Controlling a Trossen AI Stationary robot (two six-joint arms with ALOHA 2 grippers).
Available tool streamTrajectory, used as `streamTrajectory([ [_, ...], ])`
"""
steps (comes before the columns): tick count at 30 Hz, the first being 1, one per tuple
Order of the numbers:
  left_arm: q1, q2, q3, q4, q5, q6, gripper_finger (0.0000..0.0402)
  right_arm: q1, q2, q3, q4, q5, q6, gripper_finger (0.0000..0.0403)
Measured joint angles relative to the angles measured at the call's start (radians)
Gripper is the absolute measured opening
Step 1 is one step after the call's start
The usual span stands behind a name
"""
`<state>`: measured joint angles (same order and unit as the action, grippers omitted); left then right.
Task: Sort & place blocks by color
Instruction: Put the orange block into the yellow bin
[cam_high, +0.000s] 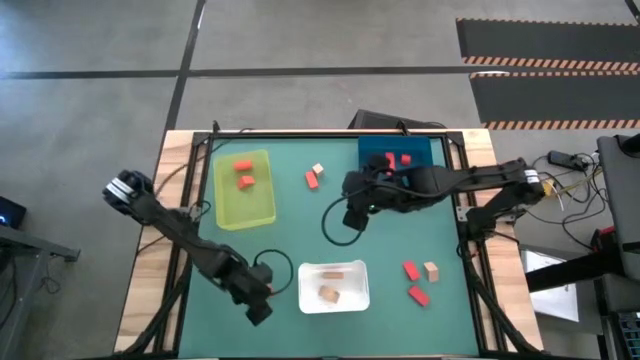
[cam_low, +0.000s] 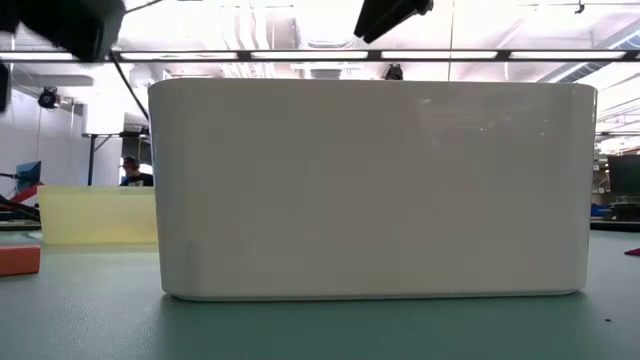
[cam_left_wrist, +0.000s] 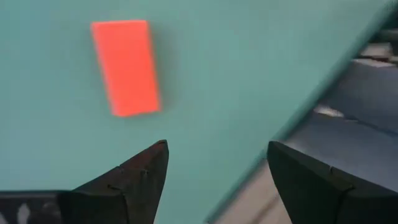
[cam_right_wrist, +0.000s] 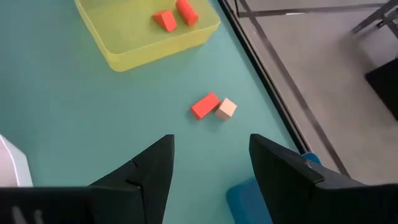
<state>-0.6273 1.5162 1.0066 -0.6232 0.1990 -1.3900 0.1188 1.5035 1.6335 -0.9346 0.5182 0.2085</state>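
Observation:
Several small blocks lie on the green mat. An orange-red block (cam_left_wrist: 126, 66) lies flat just ahead of my left gripper (cam_left_wrist: 217, 149), which hangs open over the mat's near left part (cam_high: 260, 305), touching nothing. A red block (cam_right_wrist: 205, 105) and a tan block (cam_right_wrist: 226, 108) lie side by side at mid-table. My right gripper (cam_high: 355, 218) hangs open above the mat's middle, empty. Two red blocks (cam_high: 410, 269) (cam_high: 419, 294) and a tan one (cam_high: 431, 270) lie at the near right.
The yellow-green tray (cam_high: 262, 212) at far left holds two orange-red blocks (cam_right_wrist: 165, 20). The blue tray (cam_high: 425, 148) at the far side holds red blocks. The white tray (cam_high: 305, 285) at the near middle holds two tan blocks. The mat's edge (cam_left_wrist: 292, 118) is close beside my left gripper.

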Motion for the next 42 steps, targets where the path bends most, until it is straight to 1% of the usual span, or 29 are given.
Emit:
streamTrajectory([
  [5, 0.001, 0.1, 0.012, -0.104, -0.028, 0.046, 0.0244, 0.003, -0.056, -0.079, 0.013, -0.002, 0.017, 0.0201],
  [8, 0.001, 0.127, 0.014, -0.113, -0.043, 0.062, 0.0234, 0.003, -0.081, -0.112, 0.012, -0.002, 0.025, 0.0201],
  [10, 0.0, 0.131, 0.014, -0.112, -0.076, 0.072, 0.023, 0.003, -0.092, -0.126, 0.011, -0.002, 0.033, 0.0201],
  [15, 0.003, 0.129, 0.015, -0.111, -0.206, 0.096, 0.0228, 0.003, -0.105, -0.146, 0.012, -0.002, 0.034, 0.0201],
  [17, 0.004, 0.128, 0.015, -0.111, -0.235, 0.098, 0.0228, 0.003, -0.107, -0.153, 0.013, -0.002, 0.034, 0.0201],
  [27, -0.001, 0.187, 0.005, -0.067, -0.25, 0.115, 0.0228, 0.003, -0.107, -0.162, 0.013, -0.002, 0.027, 0.0201],
  [36, -0.002, 0.228, 0.007, -0.068, -0.27, 0.115, 0.0226, 0.003, -0.107, -0.162, 0.029, -0.002, 0.026, 0.0201],
  [39, -0.002, 0.23, 0.005, -0.071, -0.273, 0.116, 0.0209, 0.003, -0.107, -0.162, 0.029, -0.002, 0.026, 0.0201],
  [42, -0.002, 0.231, 0.004, -0.077, -0.279, 0.116, 0.0177, 0.003, -0.107, -0.162, 0.034, -0.002, 0.026, 0.0201],
])
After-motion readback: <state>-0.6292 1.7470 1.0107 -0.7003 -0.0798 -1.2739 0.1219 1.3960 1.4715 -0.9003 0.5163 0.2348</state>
